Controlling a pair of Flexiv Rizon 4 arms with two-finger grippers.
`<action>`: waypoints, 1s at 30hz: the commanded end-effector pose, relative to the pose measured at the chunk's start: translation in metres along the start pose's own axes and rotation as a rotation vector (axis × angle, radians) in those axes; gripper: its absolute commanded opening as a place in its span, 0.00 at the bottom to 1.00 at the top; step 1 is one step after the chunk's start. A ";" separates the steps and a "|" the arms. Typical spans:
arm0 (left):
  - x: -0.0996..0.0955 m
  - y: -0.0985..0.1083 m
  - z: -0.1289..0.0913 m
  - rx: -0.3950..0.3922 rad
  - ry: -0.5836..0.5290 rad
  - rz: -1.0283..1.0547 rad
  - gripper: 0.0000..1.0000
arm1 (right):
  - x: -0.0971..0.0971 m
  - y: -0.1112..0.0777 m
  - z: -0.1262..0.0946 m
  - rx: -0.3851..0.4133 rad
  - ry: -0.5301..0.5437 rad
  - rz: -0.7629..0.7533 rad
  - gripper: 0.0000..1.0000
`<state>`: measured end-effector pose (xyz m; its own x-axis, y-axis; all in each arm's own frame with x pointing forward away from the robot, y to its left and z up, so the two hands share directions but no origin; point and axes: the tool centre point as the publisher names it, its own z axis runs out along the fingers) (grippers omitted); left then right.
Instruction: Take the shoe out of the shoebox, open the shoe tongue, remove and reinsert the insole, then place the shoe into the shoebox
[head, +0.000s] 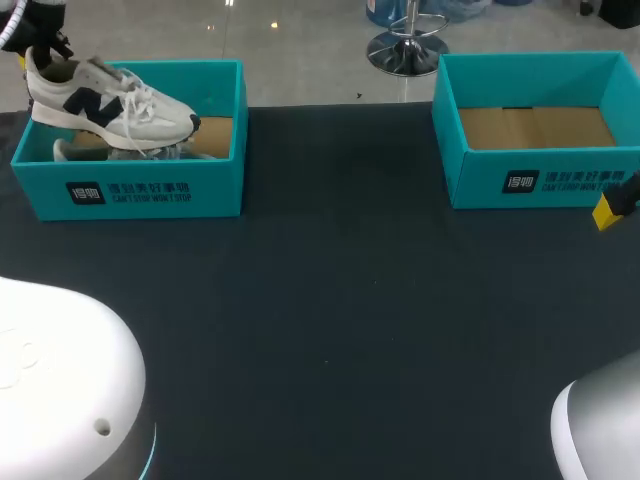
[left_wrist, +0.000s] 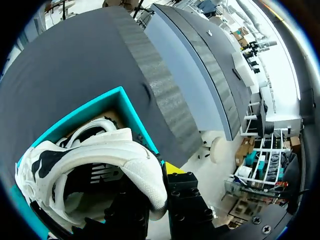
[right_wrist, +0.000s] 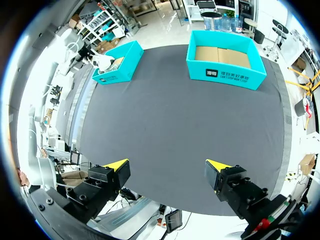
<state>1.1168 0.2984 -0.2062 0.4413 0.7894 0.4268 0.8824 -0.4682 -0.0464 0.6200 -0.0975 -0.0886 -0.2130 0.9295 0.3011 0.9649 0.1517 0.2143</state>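
**Shoe lifted at the left box, only setting it down to come**

Head view: the left arm (head: 35, 22) comes in at the far left corner and holds the white shoe (head: 105, 100) by its heel. The shoe hangs level above the left shoebox (head: 130, 188), toe toward the middle of the table (head: 330, 300), its sole near the rim. A pale shape (head: 65, 150) lies inside the box under it, too hidden to name. The right shoebox (head: 540, 182) stands well apart on the other side, with only its cardboard floor showing. One yellow tip of the right end effector (head: 608, 212) shows at the table's right edge, just in front of that box.

Left wrist view: the left end effector (left_wrist: 152, 194) is clenched on the shoe's padded heel collar, one finger inside the opening and one outside. The teal corner of the left shoebox sits below the shoe.

Right wrist view: the right end effector (right_wrist: 167, 165) is released, its fingers wide apart over bare table with nothing between them. Both boxes lie far ahead of it.

Judging progress, the last step is under way, since the shoe is back over the box but not set down. Opening the tongue and removing and reinserting the insole are done, and only boxing the shoe is left.
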 end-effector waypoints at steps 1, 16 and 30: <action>0.004 0.003 -0.003 0.024 -0.028 -0.036 0.00 | 0.000 0.003 -0.001 0.006 -0.001 0.001 1.00; 0.014 0.044 0.009 0.122 -0.092 -0.229 0.00 | 0.000 0.003 -0.001 0.006 -0.001 0.001 1.00; 0.000 0.062 0.042 0.150 -0.081 -0.255 0.00 | 0.000 0.003 -0.001 0.006 -0.001 0.001 1.00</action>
<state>1.1698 0.2867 -0.2390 0.2091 0.9060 0.3681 0.9778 -0.1973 -0.0700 0.6200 -0.0975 -0.0886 -0.2130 0.9295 0.3012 0.9649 0.1517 0.2142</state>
